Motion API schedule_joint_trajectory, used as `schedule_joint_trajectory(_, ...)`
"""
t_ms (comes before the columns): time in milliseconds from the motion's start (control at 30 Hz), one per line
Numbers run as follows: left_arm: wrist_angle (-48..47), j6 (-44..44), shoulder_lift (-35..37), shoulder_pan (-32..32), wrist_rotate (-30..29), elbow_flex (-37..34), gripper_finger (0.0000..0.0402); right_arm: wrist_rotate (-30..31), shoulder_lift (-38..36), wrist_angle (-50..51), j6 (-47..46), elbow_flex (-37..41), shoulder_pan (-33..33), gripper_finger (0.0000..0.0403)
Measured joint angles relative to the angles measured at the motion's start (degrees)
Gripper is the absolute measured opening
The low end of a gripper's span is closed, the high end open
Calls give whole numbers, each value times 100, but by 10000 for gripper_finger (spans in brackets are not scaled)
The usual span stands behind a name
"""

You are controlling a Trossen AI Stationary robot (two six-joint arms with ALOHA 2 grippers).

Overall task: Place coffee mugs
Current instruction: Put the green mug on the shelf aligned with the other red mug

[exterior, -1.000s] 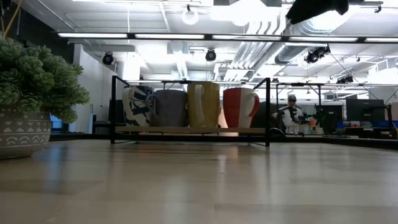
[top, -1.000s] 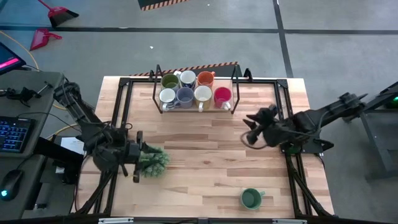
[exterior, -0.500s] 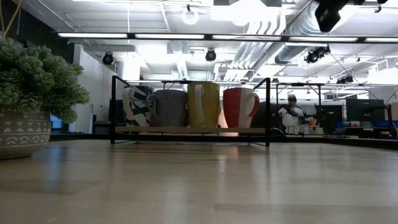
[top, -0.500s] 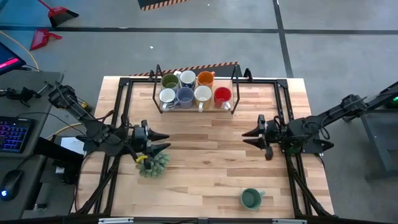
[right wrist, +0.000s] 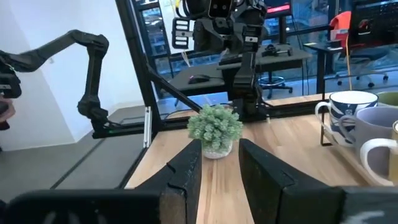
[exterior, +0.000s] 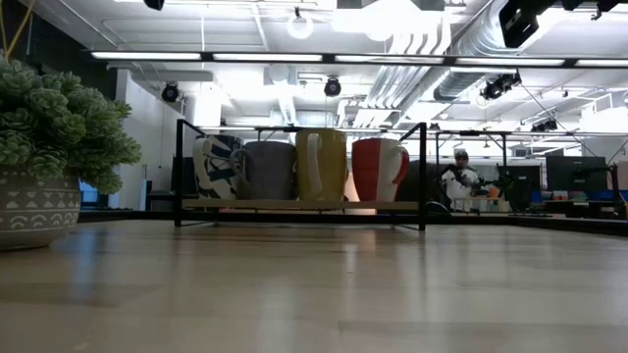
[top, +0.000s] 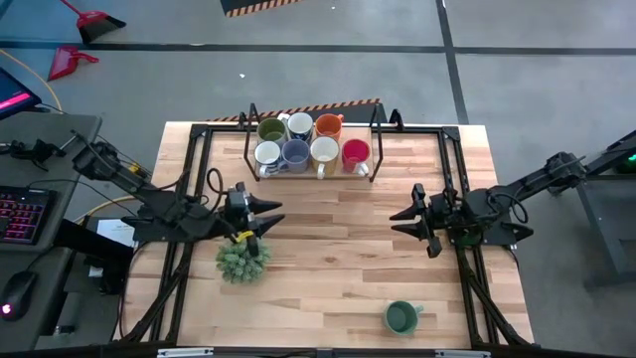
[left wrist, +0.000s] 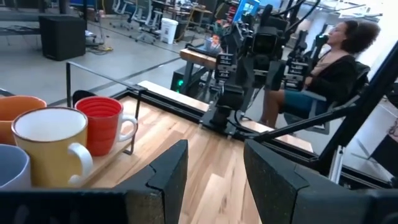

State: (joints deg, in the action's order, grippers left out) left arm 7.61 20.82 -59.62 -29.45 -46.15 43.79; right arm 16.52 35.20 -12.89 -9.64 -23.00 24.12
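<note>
Seven small round ceramic mugs point(top: 310, 141) are sitting in the black wire rack point(top: 248, 129) at twelve o'clock on the pale wooden counter point(top: 328, 259), while one dark green ceramic mug point(top: 400, 317) is waiting alone near five o'clock. The left gripper point(top: 260, 219) is hovering above the bushy green potted plant point(top: 242, 261), its fingers partly open and empty. At three o'clock the right gripper point(top: 405, 217) has levelled out, fingers narrowly parted, holding nothing. The lone green mug is probably the next thing to fetch, most likely by the right arm.
</note>
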Motion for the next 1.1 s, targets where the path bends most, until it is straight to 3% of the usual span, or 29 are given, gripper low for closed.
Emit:
schedule_joint_trajectory(733,405,3,-61,288,63,-4,145,-64,2,371,-399,0,0,94)
schedule_joint_trajectory(967,-524,134,-63,288,65,-4,145,431,2,595,-383,0,0,94)
schedule_joint_trajectory(1100,-578,521,-63,288,238,-4,145,532,4,825,-680,-82,-2,94)
